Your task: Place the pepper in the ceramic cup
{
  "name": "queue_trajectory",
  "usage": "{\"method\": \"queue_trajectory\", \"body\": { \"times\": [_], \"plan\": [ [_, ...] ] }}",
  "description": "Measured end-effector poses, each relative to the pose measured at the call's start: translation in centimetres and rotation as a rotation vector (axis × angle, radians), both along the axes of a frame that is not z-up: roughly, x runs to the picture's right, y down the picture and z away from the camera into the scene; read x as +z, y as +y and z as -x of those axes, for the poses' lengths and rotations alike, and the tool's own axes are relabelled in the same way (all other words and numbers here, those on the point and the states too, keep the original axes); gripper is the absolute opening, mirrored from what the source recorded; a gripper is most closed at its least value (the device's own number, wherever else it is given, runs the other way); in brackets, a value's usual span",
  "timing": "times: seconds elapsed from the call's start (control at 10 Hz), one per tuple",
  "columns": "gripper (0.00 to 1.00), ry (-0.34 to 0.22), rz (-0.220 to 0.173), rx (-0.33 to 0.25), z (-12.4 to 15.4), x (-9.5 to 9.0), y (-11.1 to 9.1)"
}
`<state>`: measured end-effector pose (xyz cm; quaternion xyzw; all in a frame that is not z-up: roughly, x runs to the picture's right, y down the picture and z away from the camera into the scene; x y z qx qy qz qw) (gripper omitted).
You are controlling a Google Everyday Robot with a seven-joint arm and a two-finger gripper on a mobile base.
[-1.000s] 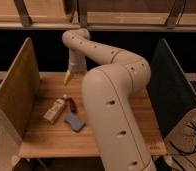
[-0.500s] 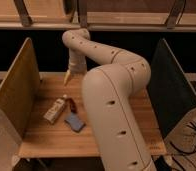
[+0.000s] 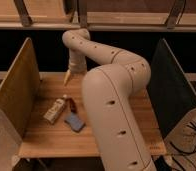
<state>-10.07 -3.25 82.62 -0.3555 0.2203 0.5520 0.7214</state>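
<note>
Pepper [image 3: 72, 105]: lying flat on the bench [image 3: 46, 142], left of centre, a small dark-red sliver. It's right beside the capped end of the cream bottle [image 3: 55, 110]; touching or just off it, can't tell from where I stand. The bottle is on its side, white cap toward the back, body angled toward the front-left. A dark bluish flat block [image 3: 74, 121] sits just in front of the pepper, near it, with a narrow gap between.

Gripper [image 3: 67, 78]: pointing down over the back-left part of the bench, behind the pepper and apart from it. It isn't touching the pepper, bottle or block. Open or closed: cannot tell, it reads as one pale tapered tip from this angle. I can't make out anything held in it.

Arm [image 3: 111, 105]: a thick cream link rises from the front right and fills the middle of my view. It bends at the right, runs back-left over the bench, and the wrist drops to the gripper. It hides the centre and right of the bench top.

Surroundings: wooden side panel [image 3: 13, 92] on the left edge, dark panel [image 3: 171, 92] on the right, wooden shelf rail [image 3: 131, 22] across the back.
</note>
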Motion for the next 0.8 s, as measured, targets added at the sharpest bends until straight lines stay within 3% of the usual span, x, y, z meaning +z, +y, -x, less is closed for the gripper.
{"method": "queue_trajectory", "body": {
  "times": [0.6,0.8],
  "plan": [
    [0.78,-0.006,-0.001,-0.016,0.1,0.1,0.3],
    [0.78,-0.039,0.022,-0.081,1.4,0.9,2.7]
  ]
}}
